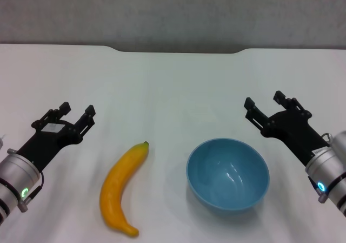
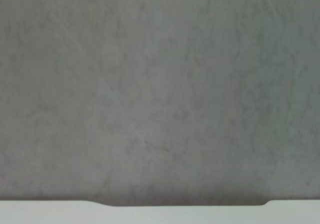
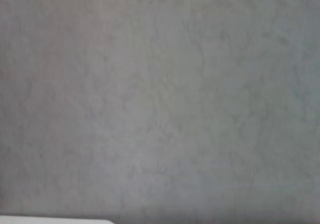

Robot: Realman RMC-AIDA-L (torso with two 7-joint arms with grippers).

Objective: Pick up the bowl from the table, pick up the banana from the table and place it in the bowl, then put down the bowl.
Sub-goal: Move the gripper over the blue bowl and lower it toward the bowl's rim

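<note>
Bowl (image 1: pixel 227 172) and banana (image 1: pixel 122 189) rest side by side on the table (image 1: pixel 173 91), untouched; left gripper (image 1: pixel 76 116) and right gripper (image 1: pixel 265 105) both spread, empty; bowl likely glossy, slippery: grip rim; banana soft: hold mid-body.

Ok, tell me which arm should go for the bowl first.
The right. The right gripper hangs open just beyond the bowl, on the bowl's side of the table. The left gripper, also open, sits across the banana from it, better placed for the fruit.
</note>
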